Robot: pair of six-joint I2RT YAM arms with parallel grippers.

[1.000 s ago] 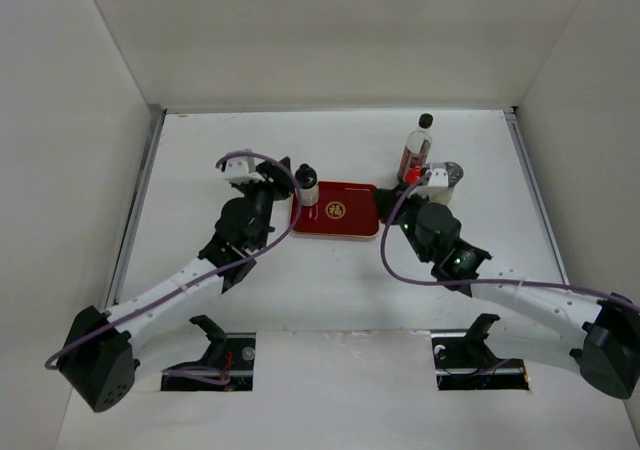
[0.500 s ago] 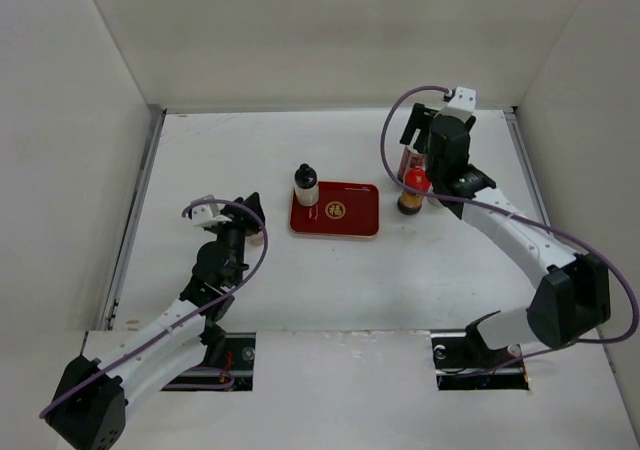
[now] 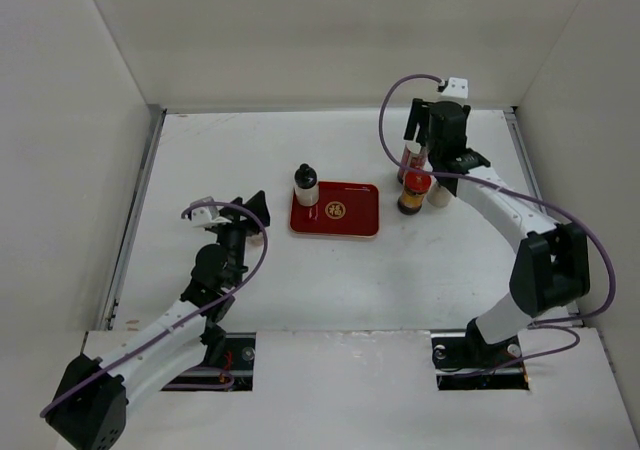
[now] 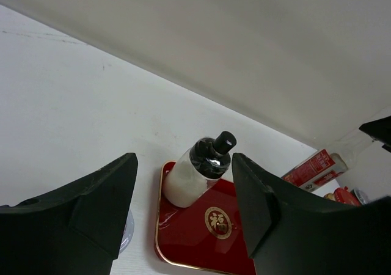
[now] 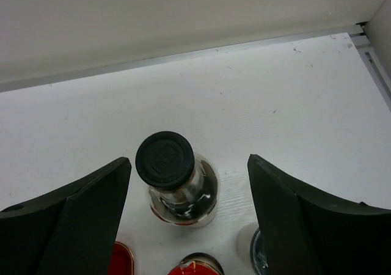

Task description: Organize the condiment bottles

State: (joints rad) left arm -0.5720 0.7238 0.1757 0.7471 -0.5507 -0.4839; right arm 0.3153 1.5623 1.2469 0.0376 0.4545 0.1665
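Right gripper (image 5: 189, 160) has shifted a good way toward 12 o'clock and is wide open and empty over the tall bottle (image 5: 165, 159). The left gripper (image 4: 183, 157), also open and empty, faces the white bottle (image 3: 306, 185) at the tray's (image 3: 352, 226) 10 o'clock corner.

The tall bottle (image 5: 165, 160), clear with a black cap and red label, stands upright between the spread fingers of the right hand (image 5: 188, 168), touching neither. The brown bottle (image 3: 411, 194), red-capped, stands upright just in front of that hand, close to the tall one. The shaker (image 3: 440, 196), grey-lidded, sits just to its right. The white bottle (image 4: 204, 172), small and black-capped, stands upright well ahead of the left hand (image 4: 183, 162), framed by its parted fingers.
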